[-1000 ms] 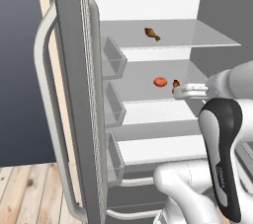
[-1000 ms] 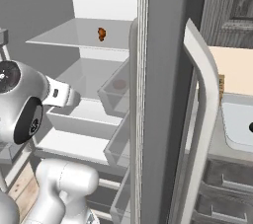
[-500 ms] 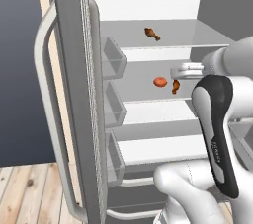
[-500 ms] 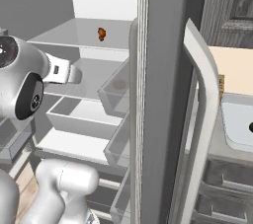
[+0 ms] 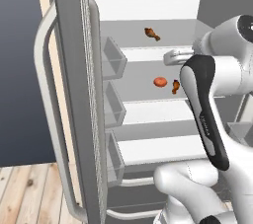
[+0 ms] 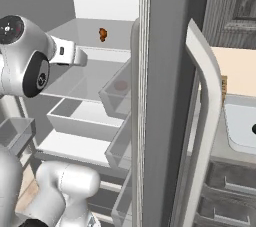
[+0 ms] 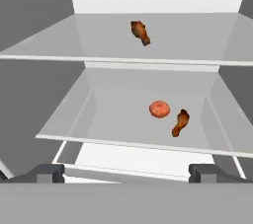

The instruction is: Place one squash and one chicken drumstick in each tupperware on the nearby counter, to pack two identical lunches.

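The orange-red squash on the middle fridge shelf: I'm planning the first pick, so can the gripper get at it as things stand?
Probably yes. The fridge door stands open, the gripper is open and faces the shelf, and nothing lies before the squash; only a drumstick sits close beside it.

**Open fridge fills the kitchen view**

A tall grey fridge (image 5: 148,119) stands open, its white back wall brightly lit at the top of the frame. Pale glass shelves (image 7: 128,119) step down through the middle of the frame. The left door (image 5: 74,94), with a long curved grey handle (image 5: 44,119), carries clear bins (image 5: 112,60). Wooden plank floor (image 5: 29,193) shows at lower left, below a dark blue-grey wall (image 5: 20,45). In the right base view, the other door (image 6: 165,121) crosses the centre; a dark wood-grain cabinet (image 6: 235,6) sits upper right above a beige wall (image 6: 240,71).
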Controlling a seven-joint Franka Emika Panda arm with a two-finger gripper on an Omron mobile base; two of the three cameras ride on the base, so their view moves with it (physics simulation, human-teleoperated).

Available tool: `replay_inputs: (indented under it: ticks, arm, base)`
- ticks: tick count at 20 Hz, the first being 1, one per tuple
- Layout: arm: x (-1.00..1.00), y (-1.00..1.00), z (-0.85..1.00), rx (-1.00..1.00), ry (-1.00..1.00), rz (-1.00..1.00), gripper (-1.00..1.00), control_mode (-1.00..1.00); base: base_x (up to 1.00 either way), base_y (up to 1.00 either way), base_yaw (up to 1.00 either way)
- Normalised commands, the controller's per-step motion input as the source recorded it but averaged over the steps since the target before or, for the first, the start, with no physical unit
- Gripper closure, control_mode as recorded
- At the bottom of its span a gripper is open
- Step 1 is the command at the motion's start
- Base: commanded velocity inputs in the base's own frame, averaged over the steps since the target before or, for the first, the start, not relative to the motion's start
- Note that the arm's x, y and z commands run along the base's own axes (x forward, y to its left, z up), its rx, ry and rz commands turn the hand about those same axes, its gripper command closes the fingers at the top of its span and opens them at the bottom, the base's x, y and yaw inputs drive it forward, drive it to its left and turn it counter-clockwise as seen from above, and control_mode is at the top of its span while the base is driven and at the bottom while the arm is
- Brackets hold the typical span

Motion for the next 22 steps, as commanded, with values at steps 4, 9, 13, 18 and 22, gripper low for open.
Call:
replay_inputs:
  ticks: [4, 9, 13, 18, 22]
  arm:
    - [0.32, 0.0, 0.19, -0.01, -0.02, 0.0, -1.0, -1.0]
    - [0.41, 0.0, 0.13, 0.0, -0.02, 0.0, -1.0, -1.0]
    - [0.59, -0.03, 0.02, 0.0, 0.0, 0.0, -1.0, -1.0]
    - [0.74, -0.14, 0.0, 0.0, 0.01, 0.0, -1.0, -1.0]
    - [0.84, -0.12, 0.0, 0.0, 0.06, 0.0, -1.0, -1.0]
  base:
    - [0.0, 0.0, 0.0]
    - [0.0, 0.0, 0.0]
    - [0.0, 0.0, 0.0]
    - [0.0, 0.0, 0.0]
    - [0.0, 0.0, 0.0]
